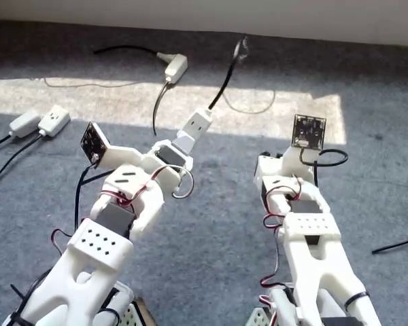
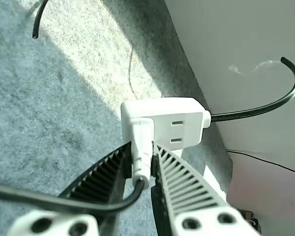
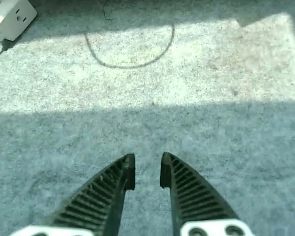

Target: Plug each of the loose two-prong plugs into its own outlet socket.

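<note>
My left gripper (image 2: pixel 141 153) is shut on a white two-prong plug (image 2: pixel 137 142). The plug is pressed against the end of a white outlet block (image 2: pixel 174 123), and no prongs show between them. Two free slots face the left wrist camera. From above, the same gripper (image 1: pixel 179 147) holds the plug at the outlet block (image 1: pixel 199 122), whose black cord runs toward the far wall. My right gripper (image 3: pixel 147 172) hangs open over bare carpet, nothing between its fingers (image 3: pixel 123 179). Its arm (image 1: pixel 296 187) stands to the right.
A second white plug (image 1: pixel 175 66) with a black cord lies near the far wall. At the far left two white blocks lie side by side. A thin curved shadow (image 3: pixel 132 54) lies ahead of the right gripper on grey carpet.
</note>
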{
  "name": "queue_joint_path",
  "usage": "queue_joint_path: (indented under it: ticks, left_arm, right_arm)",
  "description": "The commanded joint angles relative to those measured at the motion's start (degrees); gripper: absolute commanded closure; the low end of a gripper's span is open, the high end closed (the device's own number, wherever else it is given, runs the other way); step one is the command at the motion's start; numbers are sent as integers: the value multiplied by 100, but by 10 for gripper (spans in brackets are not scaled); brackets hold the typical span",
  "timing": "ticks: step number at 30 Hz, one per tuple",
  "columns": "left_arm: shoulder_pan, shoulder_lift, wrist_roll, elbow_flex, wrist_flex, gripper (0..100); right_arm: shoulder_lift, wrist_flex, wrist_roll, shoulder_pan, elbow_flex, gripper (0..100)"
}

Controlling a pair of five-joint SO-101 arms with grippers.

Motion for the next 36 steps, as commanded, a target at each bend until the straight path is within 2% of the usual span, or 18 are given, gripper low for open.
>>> queue_joint_path:
  ticks: [1, 10, 19, 25, 34, 36]
  left_arm:
    - [-66, -13, -53, 180, -158, 991]
    - [-295, -48, -44, 453, -360, 991]
    - [-1226, -40, -44, 620, -1635, 991]
    - [-1244, -57, -44, 927, -2268, 991]
    - [-1218, -57, -79, 1490, -4070, 989]
    - [-1226, -57, -431, 1543, -4123, 985]
  right_arm:
    - [242, -365, -53, 66, -119, 899]
    - [523, -585, -53, 242, -127, 899]
    - [585, -585, -53, 321, -207, 899]
    - [585, -585, -53, 321, -207, 899]
    - [585, -585, -53, 321, -198, 899]
    - [585, -585, -53, 321, -198, 899]
